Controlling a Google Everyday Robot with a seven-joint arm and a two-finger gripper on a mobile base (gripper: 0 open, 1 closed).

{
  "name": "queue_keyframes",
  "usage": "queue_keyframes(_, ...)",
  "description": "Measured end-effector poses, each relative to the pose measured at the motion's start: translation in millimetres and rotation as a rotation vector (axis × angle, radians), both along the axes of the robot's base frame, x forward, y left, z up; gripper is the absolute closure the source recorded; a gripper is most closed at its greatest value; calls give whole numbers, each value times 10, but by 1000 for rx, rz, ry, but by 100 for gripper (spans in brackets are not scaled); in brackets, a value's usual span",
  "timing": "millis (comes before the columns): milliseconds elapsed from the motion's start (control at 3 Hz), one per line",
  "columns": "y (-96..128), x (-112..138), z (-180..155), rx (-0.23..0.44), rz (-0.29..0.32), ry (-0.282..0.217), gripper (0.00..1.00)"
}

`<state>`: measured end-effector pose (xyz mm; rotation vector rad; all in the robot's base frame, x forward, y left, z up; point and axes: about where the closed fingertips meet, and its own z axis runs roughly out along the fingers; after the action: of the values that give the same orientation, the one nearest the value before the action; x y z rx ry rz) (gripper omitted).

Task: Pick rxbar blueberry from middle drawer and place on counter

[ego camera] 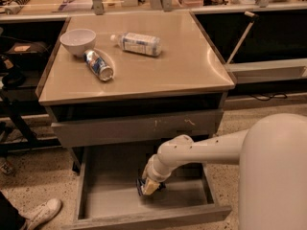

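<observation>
The middle drawer is pulled open below the counter, showing its grey floor. The rxbar blueberry, a small dark wrapper, is held just above the middle of the drawer floor. My gripper reaches down into the drawer from the right on a white arm. It is closed around the bar, whose dark ends show on either side of the pale fingers. The bar is just above the drawer floor.
On the counter lie a white bowl, a blue-silver can and a plastic bottle, all on the left and back. A shut drawer front with pale scratches overhangs the open drawer. A shoe is on the floor at left.
</observation>
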<state>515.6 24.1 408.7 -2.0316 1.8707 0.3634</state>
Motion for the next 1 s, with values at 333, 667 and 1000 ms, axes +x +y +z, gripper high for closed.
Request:
queue_keyframes(333,-87,12,257,-22,-32,5,100)
queue_keyframes(667,-166,50,516,-50,-49,0,100)
queue_keyframes(1000,-273,145,766,-71,-62,-7,100)
